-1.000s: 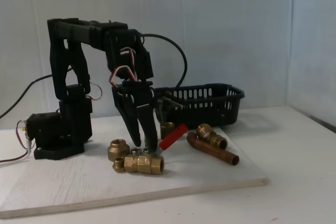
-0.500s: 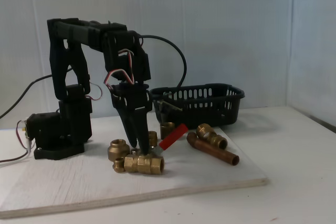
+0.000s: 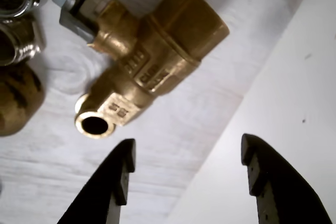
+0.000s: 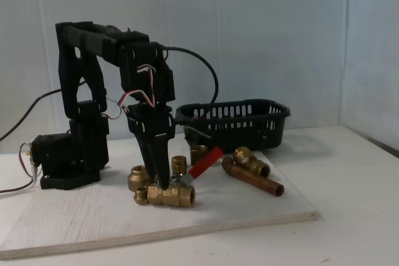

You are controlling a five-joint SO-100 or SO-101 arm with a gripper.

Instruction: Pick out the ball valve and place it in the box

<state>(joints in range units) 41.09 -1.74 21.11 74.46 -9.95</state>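
The ball valve point(image 4: 173, 195) lies on the white board at the front, its red lever handle point(image 4: 206, 162) slanting up and to the right behind it. In the wrist view its brass body point(image 3: 152, 56) lies just beyond the fingertips, offset to the left, with a small open port facing me. My gripper point(image 4: 159, 184) points straight down at the valve's left end; it is open point(image 3: 190, 174) with nothing between its black fingers point(image 3: 122, 174). The box point(image 4: 234, 123), a black slotted basket, stands behind and to the right.
Small brass couplings point(image 4: 140, 177) point(image 4: 179, 164) point(image 4: 198, 152) crowd around the valve. A copper pipe point(image 4: 252, 179) with a brass elbow point(image 4: 251, 161) lies to the right. The board's front edge point(image 4: 249, 217) runs close by. The arm's base point(image 4: 68, 160) stands at the left.
The gripper has swung left and turned about its axis, so its fingers now show edge-on, and it has dropped closer over the valve's left end. The valve has not moved.
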